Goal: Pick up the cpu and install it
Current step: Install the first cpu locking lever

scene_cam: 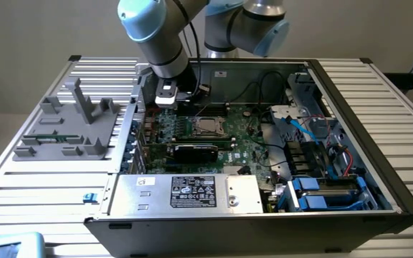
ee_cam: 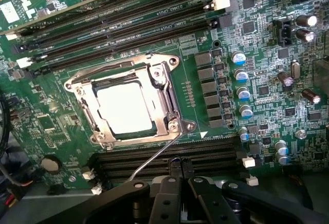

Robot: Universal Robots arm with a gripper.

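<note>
The cpu (ee_cam: 125,110) lies flat inside the metal socket frame (ee_cam: 165,88) on the green circuit board (ee_cam: 51,126). The gripper (ee_cam: 180,163), jaws pressed together, hangs just beside the frame, near its thin lever (ee_cam: 154,158).

A robotics lab or workshop: an open computer case (scene_cam: 192,236) sits on a slatted metal counter (scene_cam: 49,188) beneath a robot arm (scene_cam: 156,43).

— Where do we find the cpu (scene_cam: 208,125)?

— We see it lying in the socket (ee_cam: 169,88) on the motherboard (scene_cam: 249,135), inside the case (scene_cam: 264,234), with memory slots (ee_cam: 216,151) on either side.

— And around it?

— In the exterior view, we have the expansion card (scene_cam: 196,150) before the socket and the power supply box (scene_cam: 185,192) before that. We place the gripper (scene_cam: 165,103) over the board, to the exterior view's left of the cpu and apart from it. The fixture (scene_cam: 70,126) stands on the table (scene_cam: 49,183), left of the case.
</note>
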